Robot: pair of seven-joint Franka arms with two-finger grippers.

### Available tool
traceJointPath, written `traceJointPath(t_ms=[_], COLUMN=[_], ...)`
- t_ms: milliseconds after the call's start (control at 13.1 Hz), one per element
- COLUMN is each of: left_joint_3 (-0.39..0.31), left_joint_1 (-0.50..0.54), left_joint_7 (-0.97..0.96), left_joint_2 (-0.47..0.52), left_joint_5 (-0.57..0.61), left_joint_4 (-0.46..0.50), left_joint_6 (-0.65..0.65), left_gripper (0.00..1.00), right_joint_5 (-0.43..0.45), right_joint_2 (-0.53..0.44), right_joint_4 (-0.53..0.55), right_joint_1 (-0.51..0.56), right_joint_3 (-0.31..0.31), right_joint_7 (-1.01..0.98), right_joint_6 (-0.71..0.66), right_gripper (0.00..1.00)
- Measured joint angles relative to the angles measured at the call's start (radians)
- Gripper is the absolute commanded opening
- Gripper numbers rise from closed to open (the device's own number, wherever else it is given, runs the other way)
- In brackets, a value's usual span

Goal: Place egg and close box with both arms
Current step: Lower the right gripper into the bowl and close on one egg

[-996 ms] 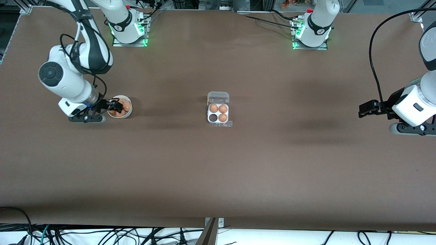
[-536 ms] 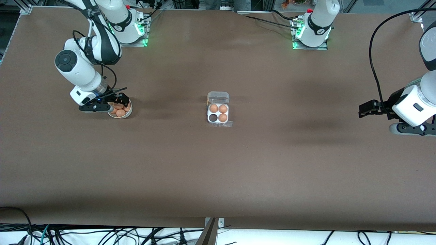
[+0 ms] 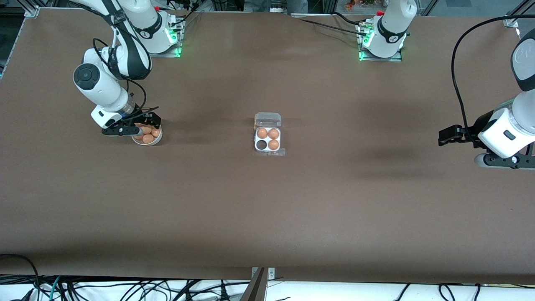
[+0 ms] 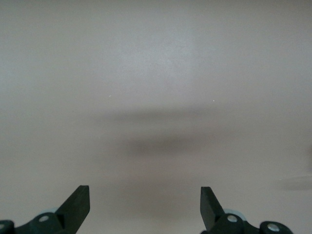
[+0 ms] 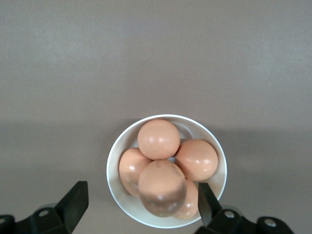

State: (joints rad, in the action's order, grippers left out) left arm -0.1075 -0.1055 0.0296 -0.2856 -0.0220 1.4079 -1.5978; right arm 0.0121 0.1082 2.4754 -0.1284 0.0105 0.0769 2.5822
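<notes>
hovering over the white bowl (image 3: 147,136) of eggs (image 5: 158,139) at the right arm's end of the table (image 3: 267,200), the right gripper (image 3: 142,125) has its fingers spread wide and empty. we see the clear egg box (image 3: 268,139) mid-table, lid open, three cells filled and one bare. the left gripper (image 3: 446,136) waits over bare table at the left arm's end, fingers apart, holding nothing.
</notes>
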Motion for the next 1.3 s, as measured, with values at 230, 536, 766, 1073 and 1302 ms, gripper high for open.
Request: traceJointPath(t_ms=[230,536,766,1073,1302], left_joint_3=[-0.001,-0.001,-0.001,-0.001,-0.001], left_joint_1=[0.000,0.000,0.000,0.000,0.000], left_joint_7=[0.000,0.000,0.000,0.000,0.000], left_joint_2=[0.000,0.000,0.000,0.000,0.000], left_joint_5=[0.000,0.000,0.000,0.000,0.000], left_joint_4=[0.000,0.000,0.000,0.000,0.000], left_joint_6=[0.000,0.000,0.000,0.000,0.000], left_gripper=[1.00,1.00,1.00,1.00,1.00], right_joint_5=[0.000,0.000,0.000,0.000,0.000], right_joint_2=[0.011,0.024,0.033,0.036,0.040], right_joint_4=[0.000,0.000,-0.002,-0.005,-0.005], right_joint_1=[0.004,0.007,0.008,0.012,0.012], right_joint_3=[0.005,0.007,0.008,0.009,0.009], right_joint_7=[-0.033,-0.041,-0.041,-0.043,-0.043], right_joint_6=[0.000,0.002,0.005,0.007,0.012], right_gripper=[1.00,1.00,1.00,0.99,0.97])
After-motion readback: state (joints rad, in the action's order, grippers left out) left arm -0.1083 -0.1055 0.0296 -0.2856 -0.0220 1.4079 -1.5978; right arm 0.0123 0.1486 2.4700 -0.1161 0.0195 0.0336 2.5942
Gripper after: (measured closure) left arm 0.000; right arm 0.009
